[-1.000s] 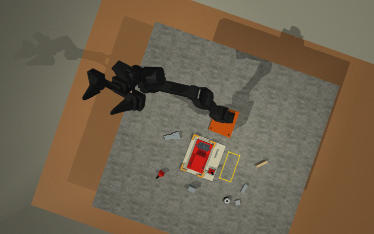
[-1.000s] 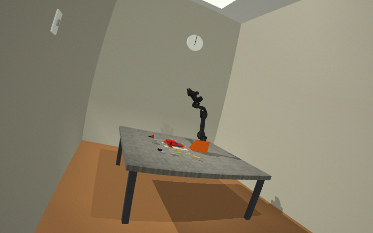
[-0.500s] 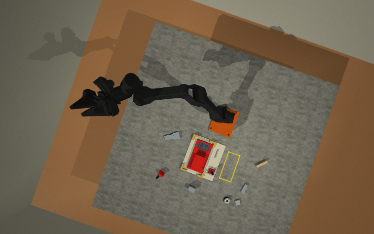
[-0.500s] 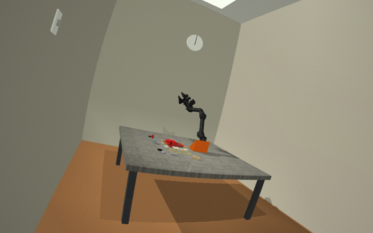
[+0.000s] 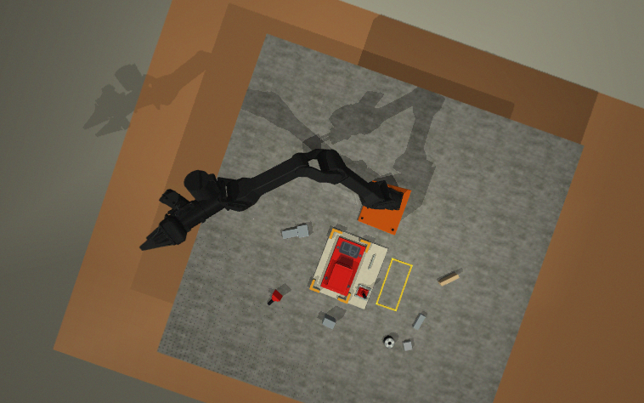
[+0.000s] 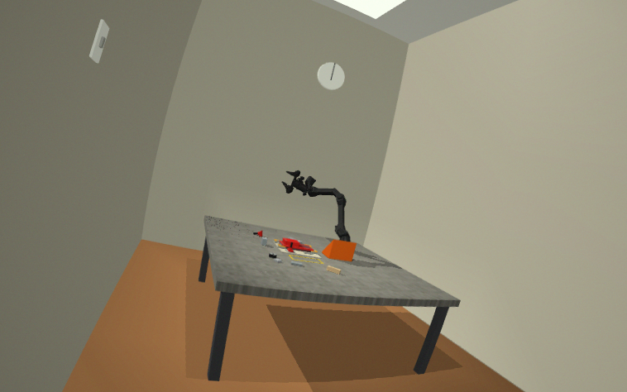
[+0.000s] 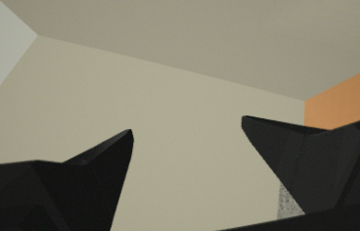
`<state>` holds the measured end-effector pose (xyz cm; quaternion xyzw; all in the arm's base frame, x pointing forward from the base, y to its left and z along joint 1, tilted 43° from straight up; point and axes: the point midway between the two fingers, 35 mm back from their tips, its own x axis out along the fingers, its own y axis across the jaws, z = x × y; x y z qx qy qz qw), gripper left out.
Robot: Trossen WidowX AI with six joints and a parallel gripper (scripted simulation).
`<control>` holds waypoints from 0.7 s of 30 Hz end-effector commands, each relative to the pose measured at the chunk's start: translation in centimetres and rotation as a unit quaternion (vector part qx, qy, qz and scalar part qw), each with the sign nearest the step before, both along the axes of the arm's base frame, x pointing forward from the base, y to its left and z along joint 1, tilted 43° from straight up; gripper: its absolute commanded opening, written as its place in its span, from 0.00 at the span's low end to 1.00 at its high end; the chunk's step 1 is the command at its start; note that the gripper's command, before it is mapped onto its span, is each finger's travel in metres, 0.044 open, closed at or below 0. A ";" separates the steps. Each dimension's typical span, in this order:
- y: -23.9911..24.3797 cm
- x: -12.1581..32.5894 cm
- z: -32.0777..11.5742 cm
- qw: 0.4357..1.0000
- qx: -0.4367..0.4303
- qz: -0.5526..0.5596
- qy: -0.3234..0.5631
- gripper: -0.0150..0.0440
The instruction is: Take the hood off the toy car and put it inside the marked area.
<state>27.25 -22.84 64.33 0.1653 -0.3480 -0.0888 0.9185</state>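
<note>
The red toy car sits on a cream base board with orange corner brackets. I cannot tell which part of it is the hood. The marked area is a yellow outline on the table beside the board, with nothing inside it. My gripper is open and empty. It is raised high, well away from the car; in the top view it shows beyond the table's left edge. The wrist view shows mostly walls between the spread fingers, and neither the car nor the yellow outline.
An orange wedge stands at the arm's foot. Grey blocks, a small red-and-black piece, a tan block and a black-and-white wheel-like piece lie around the board.
</note>
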 end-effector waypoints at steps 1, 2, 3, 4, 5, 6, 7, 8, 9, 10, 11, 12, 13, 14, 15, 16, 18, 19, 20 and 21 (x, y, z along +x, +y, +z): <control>-2.3 4.9 -5.3 0.994 0.084 -0.006 0.064 1.00; -2.6 5.9 -6.5 0.992 0.099 -0.008 0.078 1.00; -2.8 6.8 -7.7 0.989 0.114 -0.010 0.094 1.00; -3.0 7.7 -8.9 0.986 0.128 -0.013 0.109 1.00; -3.1 8.6 -10.1 0.982 0.141 -0.015 0.126 1.00; -3.2 9.4 -11.4 0.978 0.154 -0.018 0.143 1.00; -3.2 10.3 -12.7 0.973 0.166 -0.021 0.160 1.00; -3.1 11.0 -14.0 0.968 0.177 -0.024 0.178 1.00; -3.0 11.8 -15.3 0.962 0.187 -0.027 0.196 1.00; -2.9 12.5 -16.6 0.956 0.197 -0.030 0.215 1.00; -2.7 13.2 -18.0 0.950 0.206 -0.034 0.234 1.00; -2.5 13.9 -19.3 0.943 0.214 -0.037 0.254 1.00; -2.2 14.5 -20.7 0.935 0.221 -0.041 0.274 1.00; -1.8 15.0 -22.1 0.927 0.227 -0.044 0.294 1.00; -1.5 15.5 -23.5 0.919 0.233 -0.048 0.315 1.00; -1.0 16.0 -24.9 0.910 0.237 -0.052 0.336 1.00; -0.1 16.8 -27.7 0.891 0.244 -0.060 0.380 1.00; 0.4 17.1 -29.1 0.880 0.245 -0.064 0.402 1.00; 1.0 17.4 -30.6 0.869 0.246 -0.068 0.425 1.00; 1.6 17.6 -32.0 0.857 0.246 -0.072 0.447 1.00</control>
